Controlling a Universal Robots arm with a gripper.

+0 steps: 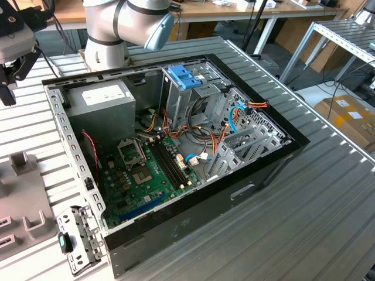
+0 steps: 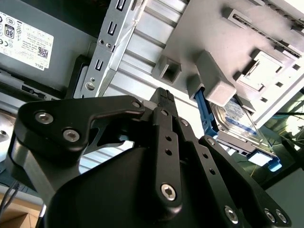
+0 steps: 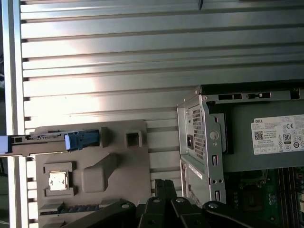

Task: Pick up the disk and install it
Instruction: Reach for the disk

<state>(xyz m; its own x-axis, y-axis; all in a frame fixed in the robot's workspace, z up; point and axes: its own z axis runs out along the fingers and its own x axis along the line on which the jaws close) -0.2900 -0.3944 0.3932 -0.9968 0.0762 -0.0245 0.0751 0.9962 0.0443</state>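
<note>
While the gripper (image 2: 163, 99) hovers near the disk (image 2: 240, 121), its jaws stand shut.
Grasp off-centre and you could jam it in the grey holder (image 2: 216, 83).

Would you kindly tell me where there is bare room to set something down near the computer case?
The ribbed table is bare along the computer case on the exterior view's right, and beside the grey fixture in the first wrist view. Crowded: cables inside the case, and the fixture, which holds the disk.
</note>
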